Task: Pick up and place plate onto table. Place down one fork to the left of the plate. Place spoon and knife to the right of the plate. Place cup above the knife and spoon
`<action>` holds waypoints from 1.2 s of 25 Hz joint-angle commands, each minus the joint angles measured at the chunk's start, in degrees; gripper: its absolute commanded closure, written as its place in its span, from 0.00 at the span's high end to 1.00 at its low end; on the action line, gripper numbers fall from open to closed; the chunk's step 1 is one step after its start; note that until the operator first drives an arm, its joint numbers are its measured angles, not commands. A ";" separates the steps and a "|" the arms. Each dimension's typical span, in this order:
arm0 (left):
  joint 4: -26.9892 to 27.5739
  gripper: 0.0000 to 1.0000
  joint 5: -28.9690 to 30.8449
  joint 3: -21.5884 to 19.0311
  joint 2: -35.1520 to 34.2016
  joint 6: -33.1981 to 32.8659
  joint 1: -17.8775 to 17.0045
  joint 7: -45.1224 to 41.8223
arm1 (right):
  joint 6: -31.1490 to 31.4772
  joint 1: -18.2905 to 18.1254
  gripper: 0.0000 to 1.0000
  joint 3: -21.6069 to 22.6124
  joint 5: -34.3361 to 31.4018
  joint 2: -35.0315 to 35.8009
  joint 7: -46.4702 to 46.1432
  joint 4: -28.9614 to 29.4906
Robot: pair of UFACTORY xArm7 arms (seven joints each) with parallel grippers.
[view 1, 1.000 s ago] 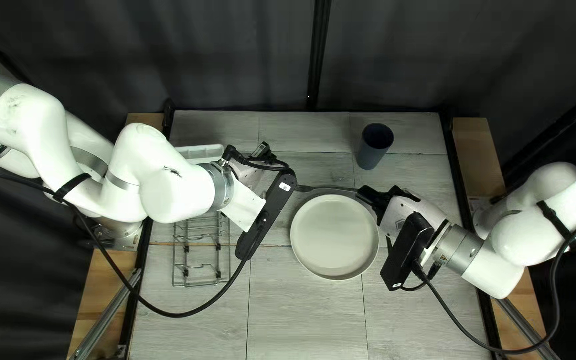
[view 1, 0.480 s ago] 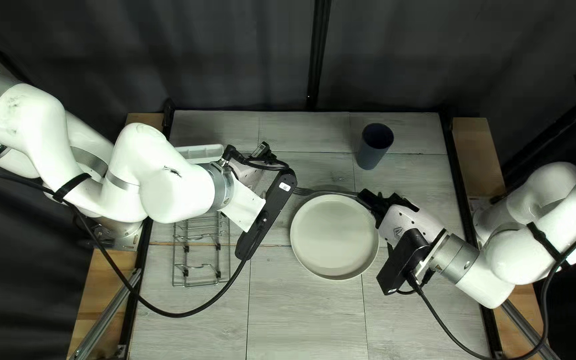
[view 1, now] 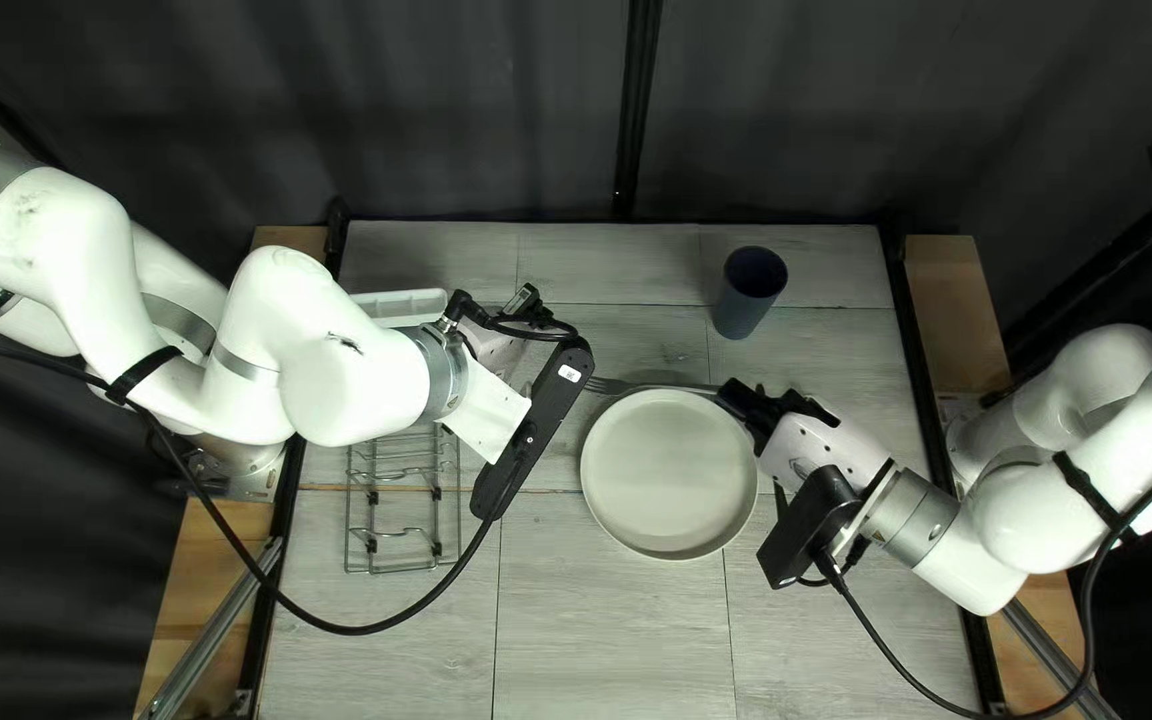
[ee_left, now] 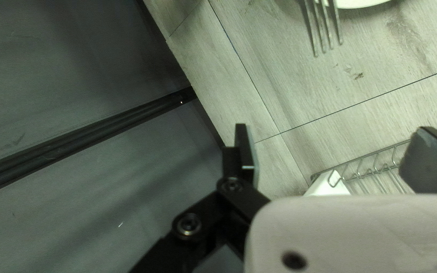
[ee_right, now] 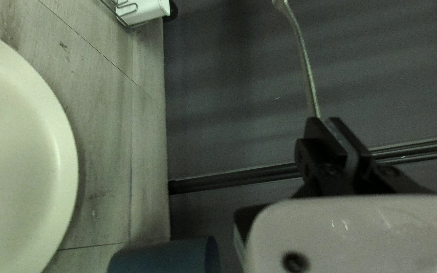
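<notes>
The round, off-white plate lies on the pale wood-look table, so the first placement can be judged done. The slim grey metal fork is held by its handle end, clamped between both fingers of the right gripper, and has yet to be laid to the plate's left. Beside the plate's far rim in the top left view, its long axis runs nearly crosswise, its tines pointed toward the left arm; whether it touches the plate cannot be told. The fingers of the left gripper are spread well apart with nothing between them. The dark blue cup stands upright beyond the plate's right side, perhaps already where it is wanted. No spoon or knife can be made out, though either may be hidden by the left arm; both are presumably left to be placed.
</notes>
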 commanded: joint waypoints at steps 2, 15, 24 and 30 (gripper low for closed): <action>0.00 1.00 0.00 0.00 0.00 0.00 0.00 0.00 | 7.03 -0.28 0.00 2.27 -1.48 5.96 -0.30 2.48; 2.71 1.00 -2.23 0.66 1.78 1.55 0.24 -0.05 | 7.98 -0.27 0.00 2.45 -1.80 6.72 -0.36 2.59; 17.90 1.00 -15.02 3.37 8.13 8.49 -0.27 0.38 | 7.98 -0.27 0.00 2.45 -1.80 6.72 -0.36 2.59; 17.90 1.00 -15.02 3.37 8.13 8.49 -0.27 0.38 | 7.98 -0.27 0.00 2.45 -1.80 6.72 -0.36 2.59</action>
